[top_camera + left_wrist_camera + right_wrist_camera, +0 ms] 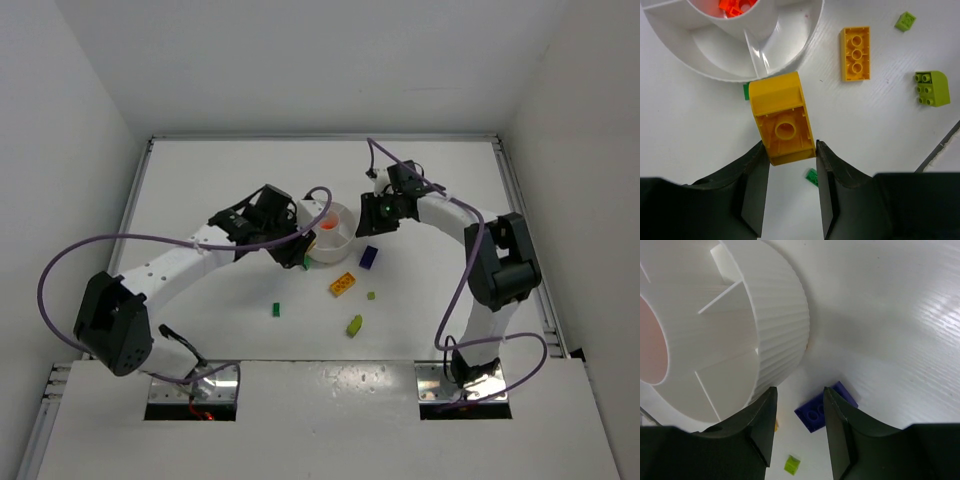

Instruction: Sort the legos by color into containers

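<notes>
- I am keeping my left jaws closed on a yellow brick (782,120), hollow underside facing the wrist camera. Only the tips are gripping its near end, and most of the brick is projecting forward unsupported.
- The brick is hanging just outside the white dish (800,47), its far end overlapping the rim in the left wrist view. It is not yet over any compartment.
- Risk: with so shallow a hold, the brick is liable to pivot or slip out during travel and land on the counter.
- Risk: if I am carrying it too low, its leading edge is likely to strike the rim, shoving the dish or knocking the brick loose.
- Risk: the centre well is holding red-orange pieces (732,6). Releasing too far forward would be mixing colours, and the wedge dividers are leaving a narrow target.
- My right jaws are standing open and empty, close beside the dish's outer wall, with the purple brick (822,409) lying on the counter below and between them.
- Risk: descending here, the finger nearer the dish is likely to scrape the wall and shift the dish under my left arm's drop.
- A flat orange-yellow brick (856,53) and lime pieces (931,88) are lying on the counter, unsorted.
</notes>
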